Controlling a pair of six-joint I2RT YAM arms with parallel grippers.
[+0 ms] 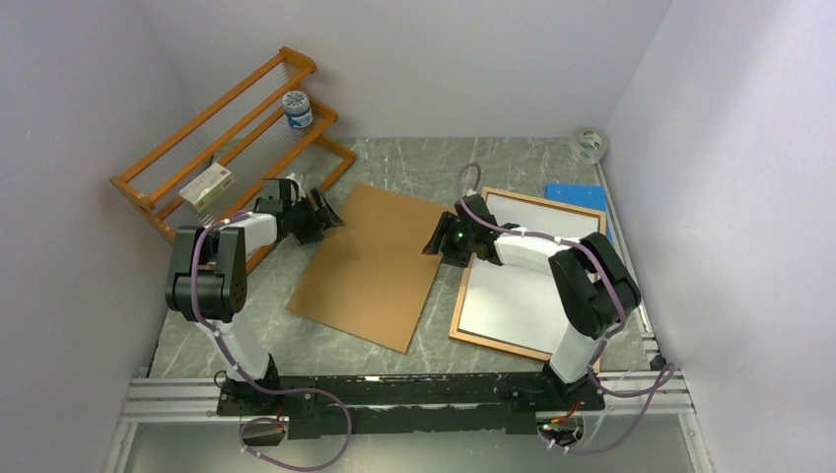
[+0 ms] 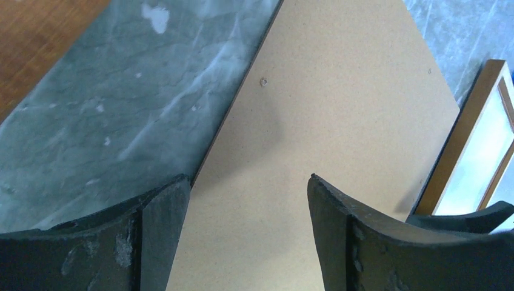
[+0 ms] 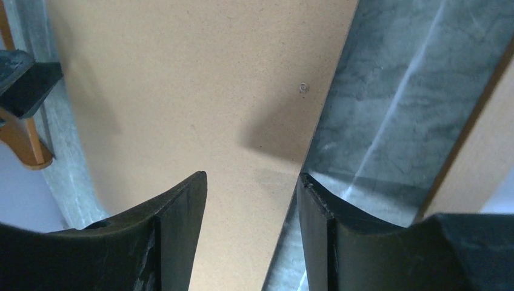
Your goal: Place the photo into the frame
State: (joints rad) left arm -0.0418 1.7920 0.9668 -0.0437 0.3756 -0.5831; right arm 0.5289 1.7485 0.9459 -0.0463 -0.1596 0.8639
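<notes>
Brown backing board [image 1: 370, 266] lies mid-desk [image 1: 414, 163]. At its 3 o'clock sits the frame [image 1: 460, 296], with what looks like the photo [image 1: 503, 305] inside, white side up. The left end effector [image 1: 330, 212] at the board's 10 o'clock corner and the right end effector [image 1: 441, 239] at its 2 o'clock edge both gape, released, straddling the board's edges.
</notes>
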